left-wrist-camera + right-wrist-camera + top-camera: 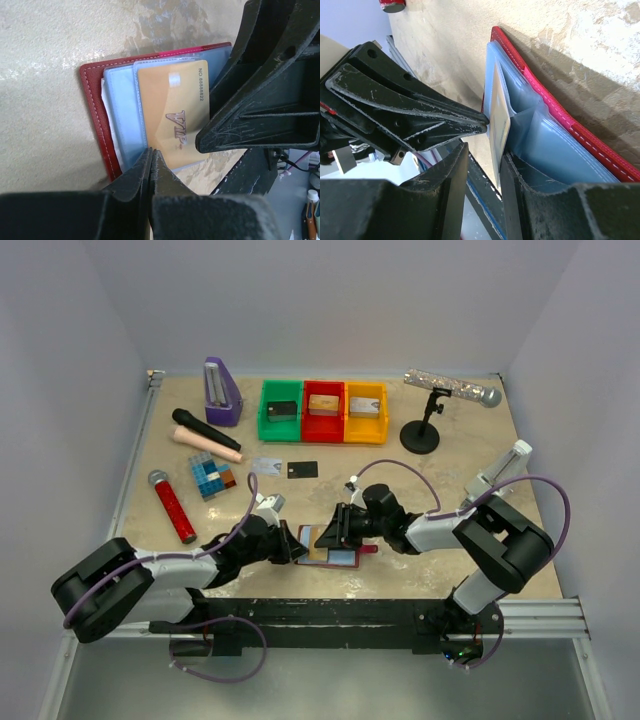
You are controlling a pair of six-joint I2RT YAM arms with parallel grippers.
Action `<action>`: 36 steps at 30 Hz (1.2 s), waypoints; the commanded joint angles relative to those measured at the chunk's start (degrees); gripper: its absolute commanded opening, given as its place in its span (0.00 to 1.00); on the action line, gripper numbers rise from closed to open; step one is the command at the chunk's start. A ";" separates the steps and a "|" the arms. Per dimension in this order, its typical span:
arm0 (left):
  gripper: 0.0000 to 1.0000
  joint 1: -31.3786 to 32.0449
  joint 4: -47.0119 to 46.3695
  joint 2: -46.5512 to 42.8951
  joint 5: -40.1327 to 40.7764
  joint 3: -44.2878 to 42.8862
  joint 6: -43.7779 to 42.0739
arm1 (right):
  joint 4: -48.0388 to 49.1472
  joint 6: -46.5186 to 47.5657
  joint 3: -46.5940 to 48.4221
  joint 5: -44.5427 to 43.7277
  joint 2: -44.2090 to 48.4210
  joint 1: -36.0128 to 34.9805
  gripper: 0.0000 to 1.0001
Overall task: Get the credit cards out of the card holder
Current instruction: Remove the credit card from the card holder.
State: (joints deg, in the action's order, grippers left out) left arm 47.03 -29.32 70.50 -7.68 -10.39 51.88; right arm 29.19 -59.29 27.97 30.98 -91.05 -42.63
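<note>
The card holder (345, 559) lies open near the table's front edge, dark red with pale blue sleeves (122, 115). A gold-tan card (172, 112) marked VIP sits in its sleeve. My left gripper (297, 548) is shut, its tips (151, 154) against the sleeve's near edge. My right gripper (330, 530) is open (485, 160). The gold card's edge (500, 130) stands between its fingers, close to the right finger (530, 185). The holder's red rim (560, 115) runs behind. A silvery card (266, 466) and a black card (302, 469) lie flat further back.
Green (281, 433), red (322, 434) and yellow (365, 434) trays stand at the back, each with a card. A purple metronome (222, 392), black (205, 430) and red (174, 506) microphones, a tiled block (212, 476) and a microphone stand (420, 432) surround the work spot.
</note>
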 commanded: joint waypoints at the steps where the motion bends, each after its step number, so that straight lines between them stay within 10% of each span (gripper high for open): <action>1: 0.00 0.26 0.14 0.43 2.76 -0.15 0.15 | 0.96 0.93 1.48 -0.40 0.52 -0.08 0.36; 36: 0.00 0.17 11.13 3.94 13.04 0.20 4.90 | -5.28 3.21 -0.19 -2.77 6.05 -0.08 0.36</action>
State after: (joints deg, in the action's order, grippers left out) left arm 47.44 -27.16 72.53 -1.06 -11.49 58.11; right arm 23.31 -57.32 27.86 28.97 -86.94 -42.63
